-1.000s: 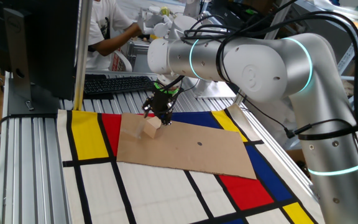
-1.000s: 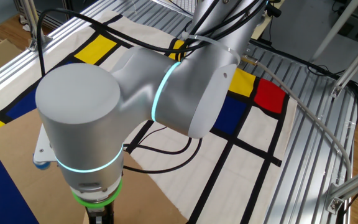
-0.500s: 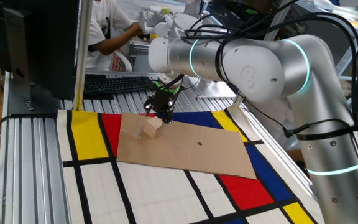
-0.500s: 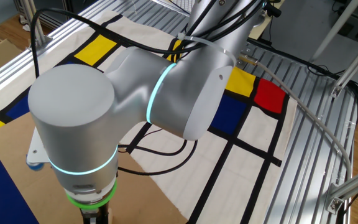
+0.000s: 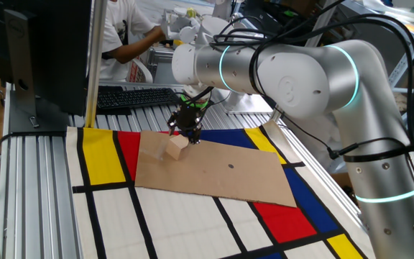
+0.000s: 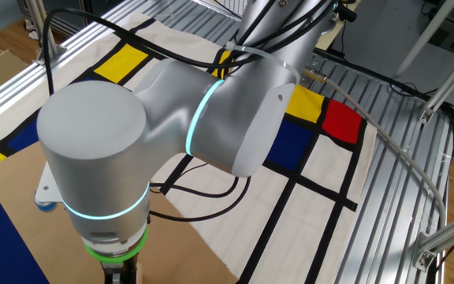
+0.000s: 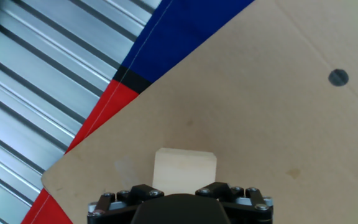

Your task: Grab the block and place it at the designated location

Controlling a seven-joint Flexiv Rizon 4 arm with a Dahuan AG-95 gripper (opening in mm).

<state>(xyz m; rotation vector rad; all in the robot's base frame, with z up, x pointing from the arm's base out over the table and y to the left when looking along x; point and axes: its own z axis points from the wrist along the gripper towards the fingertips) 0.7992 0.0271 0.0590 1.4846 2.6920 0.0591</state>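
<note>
On the cardboard sheet (image 5: 214, 171), the block (image 5: 176, 147) sits under the pincer (image 5: 187, 134).

The fingers (image 5: 186, 134) hang just above the block (image 5: 176, 148), which rests on the cardboard sheet (image 5: 214, 173).

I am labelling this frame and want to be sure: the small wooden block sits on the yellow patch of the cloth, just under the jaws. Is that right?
Not quite. The block sits on the brown cardboard sheet, not on a yellow patch. The hand view shows it best, with cardboard all around the block. The rest holds: it lies just under the jaws of the gripper.
</note>
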